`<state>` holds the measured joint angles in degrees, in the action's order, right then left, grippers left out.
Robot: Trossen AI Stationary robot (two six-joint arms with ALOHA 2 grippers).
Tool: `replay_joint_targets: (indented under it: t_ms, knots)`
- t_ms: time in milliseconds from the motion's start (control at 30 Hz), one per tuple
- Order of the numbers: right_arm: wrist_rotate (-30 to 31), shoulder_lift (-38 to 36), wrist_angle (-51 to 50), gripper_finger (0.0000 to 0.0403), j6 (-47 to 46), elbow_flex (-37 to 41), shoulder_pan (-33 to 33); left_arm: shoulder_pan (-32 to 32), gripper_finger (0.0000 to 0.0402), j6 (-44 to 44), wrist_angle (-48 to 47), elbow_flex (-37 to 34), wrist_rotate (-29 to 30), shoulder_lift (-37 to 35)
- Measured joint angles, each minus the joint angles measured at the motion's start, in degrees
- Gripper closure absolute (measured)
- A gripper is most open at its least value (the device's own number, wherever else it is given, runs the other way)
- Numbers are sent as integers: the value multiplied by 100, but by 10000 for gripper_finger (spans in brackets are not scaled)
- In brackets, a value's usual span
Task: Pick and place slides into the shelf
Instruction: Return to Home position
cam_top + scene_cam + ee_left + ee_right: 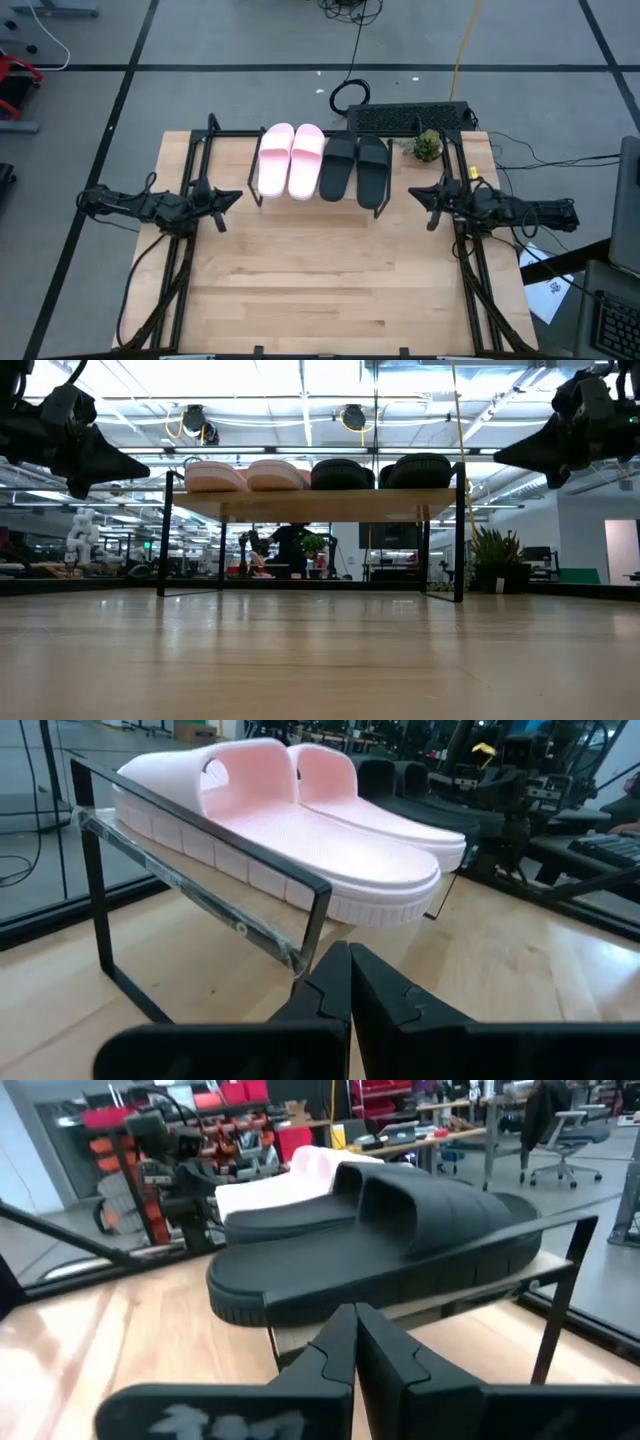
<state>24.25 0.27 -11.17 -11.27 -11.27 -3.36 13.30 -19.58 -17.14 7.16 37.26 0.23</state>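
Left gripper [350, 952]: jaws pressed together, grasping nothing. It is held above the table [320, 290], off the pink end of the shelf [320, 506], with its tip pointing toward the shelf and clear of it.

Right gripper [352, 1312]: jaws likewise clenched on nothing. It is held above the table off the shelf's black end, tip toward the shelf and clear of it.

Shelf: light board on thin black legs, standing at the far side of the table, between the two grippers.

Slides, four, all on the shelf board, side by side in one row, soles down:
- pink pair [291, 160], on the left arm's side, the two touching each other.
- black pair [355, 167], on the right arm's side, just beside the pink pair.

Small potted plant [427, 146]: on the table's far right corner, near the shelf's black end.
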Motion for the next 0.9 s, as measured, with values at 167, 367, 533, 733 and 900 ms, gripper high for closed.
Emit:
replay_joint_targets:
  t_ms: [167, 367, 533, 733, 900]
  knots:
    - [-1, -1, 262, 403, 55, 232, 0, 1, 401, 27, 137, -154, 26, 5]
    - [-19, 0, 1582, 403, 107, 937, -2, 0, 401, 91, 231, -164, -19, 9]
    - [-18, 0, 1634, 403, -52, 1016, 0, 2, 399, 40, 229, -164, -166, 10]
    - [-24, 0, 1662, 403, -146, 1021, 0, 0, 398, -12, 229, -164, -131, 11]
    - [-26, 0, 1684, 403, -151, 1027, 0, 0, 392, 119, 227, -164, -125, 13]
